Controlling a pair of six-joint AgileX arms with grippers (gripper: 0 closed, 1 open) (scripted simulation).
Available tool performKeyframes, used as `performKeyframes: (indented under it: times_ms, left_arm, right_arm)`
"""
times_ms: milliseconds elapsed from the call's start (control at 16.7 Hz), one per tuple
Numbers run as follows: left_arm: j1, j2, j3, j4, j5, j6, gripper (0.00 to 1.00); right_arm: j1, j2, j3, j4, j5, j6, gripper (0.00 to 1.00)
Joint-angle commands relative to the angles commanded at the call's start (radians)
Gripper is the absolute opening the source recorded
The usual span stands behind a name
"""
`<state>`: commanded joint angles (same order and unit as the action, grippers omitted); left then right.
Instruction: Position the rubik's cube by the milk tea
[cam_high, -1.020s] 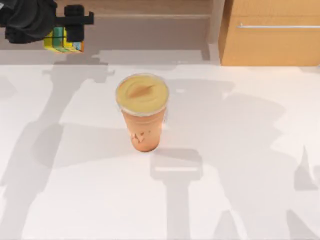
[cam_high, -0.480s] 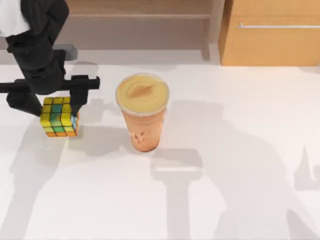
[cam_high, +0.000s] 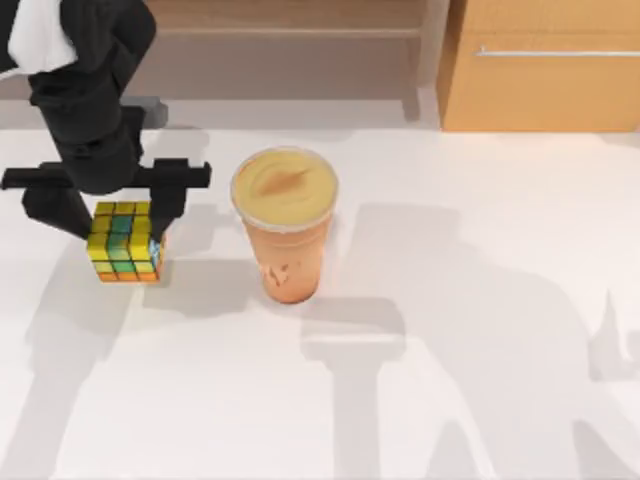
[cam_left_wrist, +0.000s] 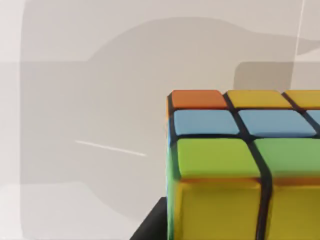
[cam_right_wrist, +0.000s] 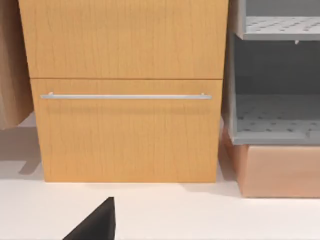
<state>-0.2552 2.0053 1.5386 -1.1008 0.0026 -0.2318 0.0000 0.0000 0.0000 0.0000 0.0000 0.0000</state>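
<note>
The left end effector (cam_high: 118, 215), clamped on the cube (cam_high: 124, 243), sits left of the milk tea (cam_high: 285, 222), a gap between them.

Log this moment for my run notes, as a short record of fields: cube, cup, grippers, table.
cube: rubik's cube held in the left gripper, to the left of the cup
cup: milk tea upright near the table's middle, lid on
gap: cube and cup apart, not touching
left gripper: shut on the cube's sides
table: white table
backdrop: wooden cabinet behind the table
</note>
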Motion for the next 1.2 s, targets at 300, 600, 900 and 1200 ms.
performKeyframes:
  times_ms: [300, 600, 900, 1200]
  left_arm:
    - [0.018, -0.006, -0.005, 0.014, -0.004, -0.003, 0.00]
    - [0.042, -0.017, -0.010, 0.035, -0.014, -0.010, 0.00]
    - [0.034, -0.023, -0.015, 0.052, -0.016, -0.006, 0.00]
    - [0.007, -0.002, -0.031, 0.068, -0.006, 0.000, 0.00]
  right_arm:
    - [0.000, 0.000, 0.000, 0.000, 0.000, 0.000, 1.00]
    - [0.000, 0.000, 0.000, 0.000, 0.000, 0.000, 1.00]
    - [0.000, 0.000, 0.000, 0.000, 0.000, 0.000, 1.00]
    - [0.000, 0.000, 0.000, 0.000, 0.000, 0.000, 1.00]
